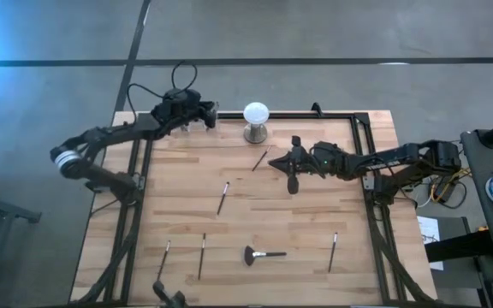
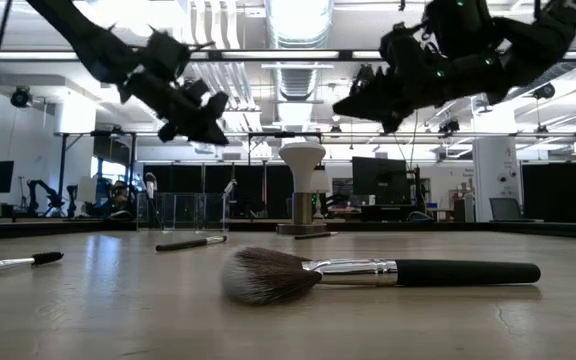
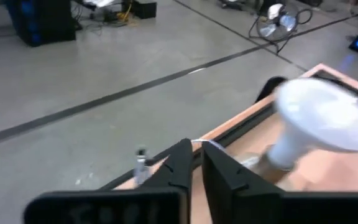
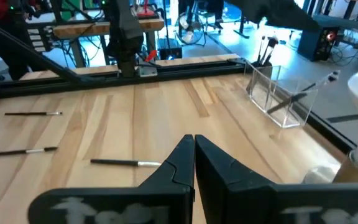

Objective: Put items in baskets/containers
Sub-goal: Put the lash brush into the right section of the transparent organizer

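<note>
Several slim dark brushes lie flat on the wooden table, and a black fan-headed brush lies near the front edge. The clear cups stand at the far edge with brushes upright in them and one brush leaning. My left gripper hovers over the cups, open by a narrow gap, with nothing between its fingers. My right gripper is shut and empty, raised above the table's middle right of a loose brush.
A white globe on a metal stand stands at the far edge just right of the cups and close to my left gripper. A black frame borders the table. Bare wood lies between the scattered brushes.
</note>
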Available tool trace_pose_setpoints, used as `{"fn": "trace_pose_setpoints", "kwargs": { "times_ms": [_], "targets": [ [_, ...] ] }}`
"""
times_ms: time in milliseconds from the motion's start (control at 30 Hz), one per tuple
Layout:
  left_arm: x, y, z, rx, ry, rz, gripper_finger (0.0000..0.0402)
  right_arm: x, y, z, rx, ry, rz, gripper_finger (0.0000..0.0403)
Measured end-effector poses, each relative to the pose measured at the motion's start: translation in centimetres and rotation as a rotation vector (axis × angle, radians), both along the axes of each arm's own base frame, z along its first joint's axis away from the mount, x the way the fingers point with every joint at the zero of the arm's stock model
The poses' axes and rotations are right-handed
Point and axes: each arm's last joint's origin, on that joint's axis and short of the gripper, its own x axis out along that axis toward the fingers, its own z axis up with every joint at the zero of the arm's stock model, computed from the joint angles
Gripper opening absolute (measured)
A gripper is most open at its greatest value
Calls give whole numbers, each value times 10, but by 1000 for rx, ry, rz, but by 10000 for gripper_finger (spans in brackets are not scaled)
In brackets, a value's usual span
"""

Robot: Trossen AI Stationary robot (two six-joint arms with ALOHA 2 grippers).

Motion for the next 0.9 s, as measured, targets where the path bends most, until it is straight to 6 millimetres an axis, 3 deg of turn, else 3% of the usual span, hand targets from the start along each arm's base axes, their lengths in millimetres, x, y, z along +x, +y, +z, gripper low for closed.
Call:
{"fn": "trace_pose_setpoints", "kwargs": {
  "times_ms": [100,333,633,900],
  "targets": [
    [8,-21,9,17,3,-31,4,-8,2,-8,6,-36,-2,8],
    [24,-76,16,15,75,-92,1,-24,5,-24,41,-71,-7,8],
    [38,-142,-2,-106,179,-78,0,-46,9,-36,43,-157,-8,8],
    [36,-199,-12,-298,150,-68,0,-54,10,-41,19,-165,-6,8]
  ]
}}
